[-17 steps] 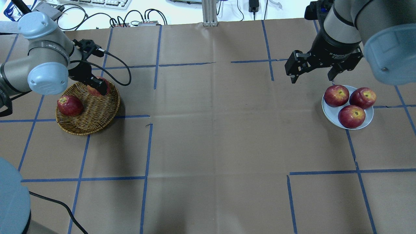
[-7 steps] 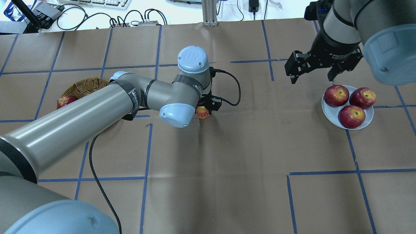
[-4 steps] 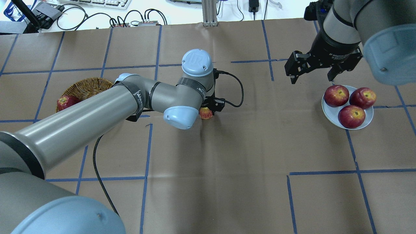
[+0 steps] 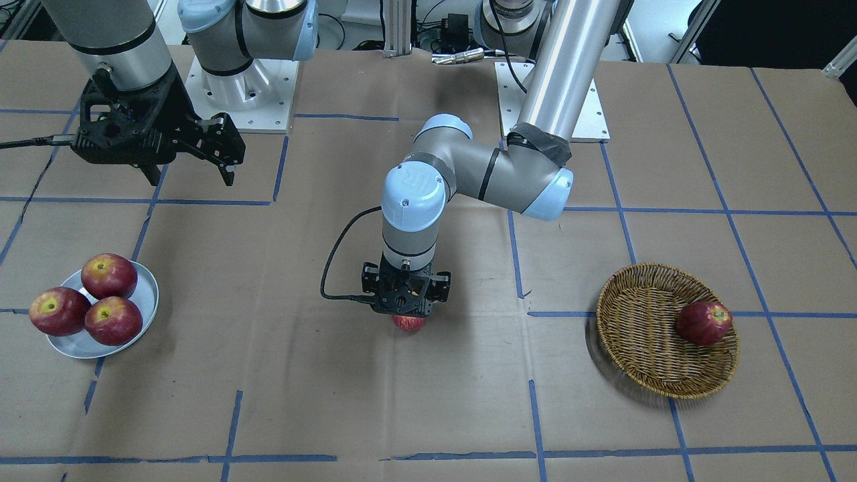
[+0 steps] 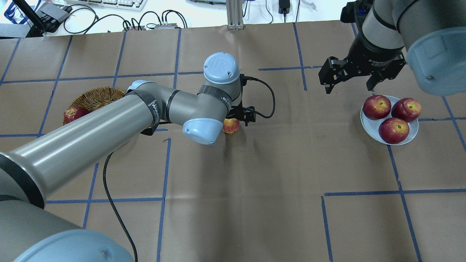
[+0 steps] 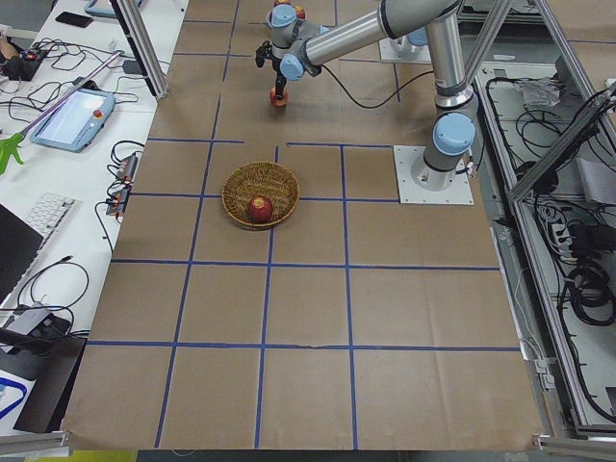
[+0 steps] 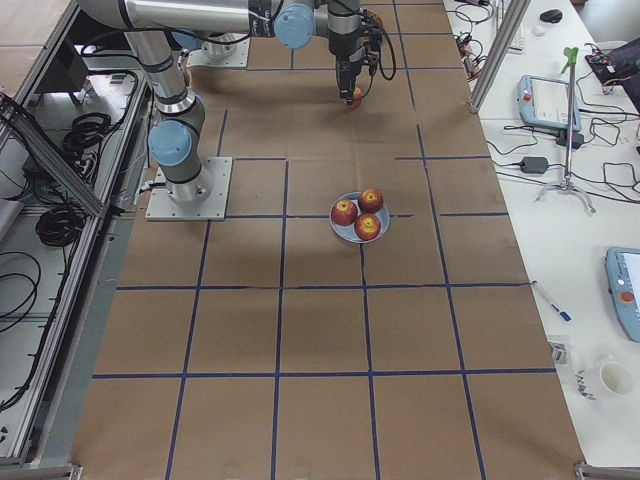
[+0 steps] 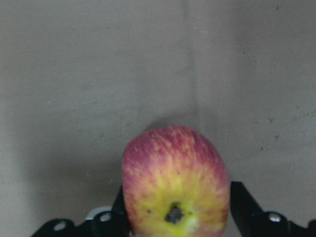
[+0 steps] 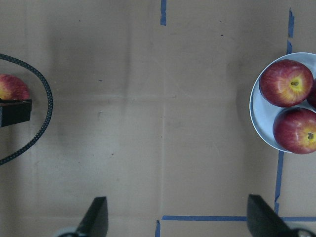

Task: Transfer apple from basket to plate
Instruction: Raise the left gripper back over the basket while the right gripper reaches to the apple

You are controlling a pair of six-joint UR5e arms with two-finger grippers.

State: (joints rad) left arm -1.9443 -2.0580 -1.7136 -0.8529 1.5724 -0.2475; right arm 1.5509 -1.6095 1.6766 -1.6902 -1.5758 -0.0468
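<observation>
The apple (image 8: pixel 175 182), pale red with a yellow blush round its stem, sits between the fingers of my left gripper (image 4: pixel 407 314), which is open around it. It is low down at the brown paper at the table's middle (image 5: pixel 231 126); I cannot tell whether it touches. The wicker basket (image 4: pixel 643 328) stands apart, on the robot's left, partly hidden under my left arm in the overhead view (image 5: pixel 98 96). The pale plate (image 5: pixel 369 127) on the robot's right holds three red apples. My right gripper (image 5: pixel 350 87) is open and empty, hovering just behind the plate.
One dark red apple (image 4: pixel 703 323) lies in the basket. A black cable (image 5: pixel 267 105) loops from the left wrist. Blue tape lines grid the brown paper. Bare paper lies between the pale red apple and the plate (image 9: pixel 256 118).
My left arm lifted the apple out of the basket and carried it right to the table's middle, creeping slightly further right over the last second. My right arm has not moved.
</observation>
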